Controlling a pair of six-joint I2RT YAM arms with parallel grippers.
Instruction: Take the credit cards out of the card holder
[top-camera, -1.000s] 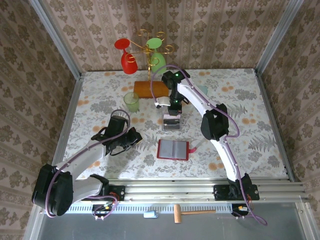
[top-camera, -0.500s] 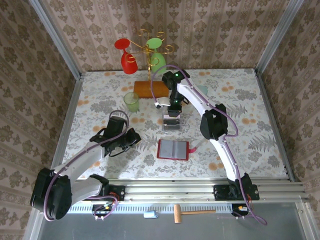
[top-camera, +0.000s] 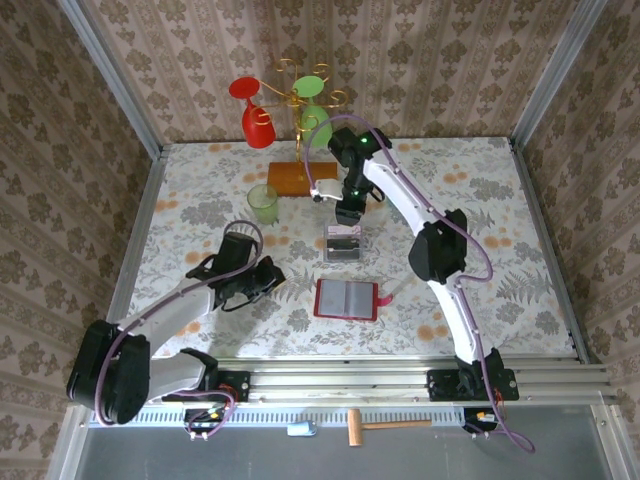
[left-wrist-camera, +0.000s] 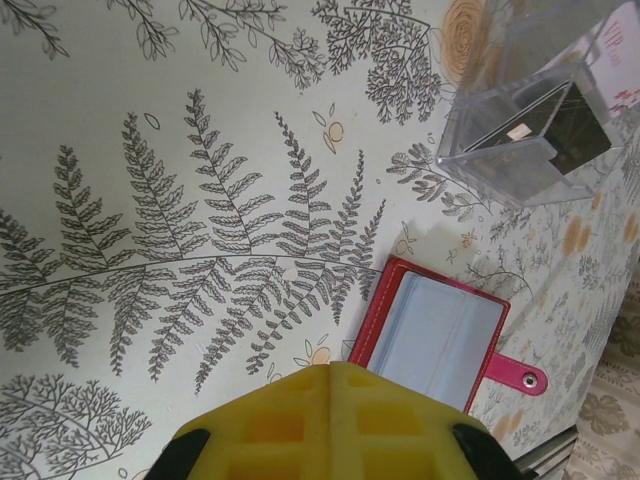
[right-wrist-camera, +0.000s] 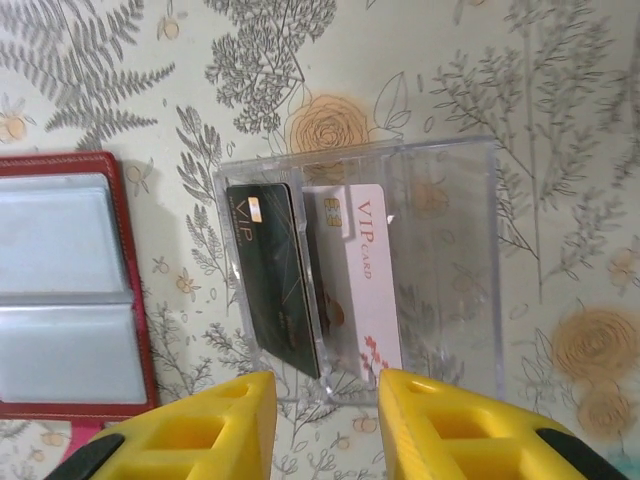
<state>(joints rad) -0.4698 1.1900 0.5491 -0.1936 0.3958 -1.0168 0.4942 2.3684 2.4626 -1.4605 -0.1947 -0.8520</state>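
Observation:
The card holder (top-camera: 346, 299) lies open and flat on the floral table, red with a greyish inside and its tab to the right; it is also in the left wrist view (left-wrist-camera: 440, 335) and the right wrist view (right-wrist-camera: 60, 290). Two credit cards stand in a clear plastic box (top-camera: 343, 243): a dark card (right-wrist-camera: 272, 275) and a white VIP card (right-wrist-camera: 358, 270). My right gripper (right-wrist-camera: 325, 400) hovers open above the box's back edge, its fingers holding nothing. My left gripper (left-wrist-camera: 330, 372) is shut and empty, just left of the card holder (top-camera: 265, 278).
A green cup (top-camera: 263, 203) and an orange-brown block (top-camera: 302, 177) stand behind the box. A gold stand (top-camera: 292, 98) with red and green cups is at the back wall. A metal rail (top-camera: 350, 375) runs along the table's front edge.
My right gripper has opened and risen straight up over the clear box. The left arm has hardly moved.

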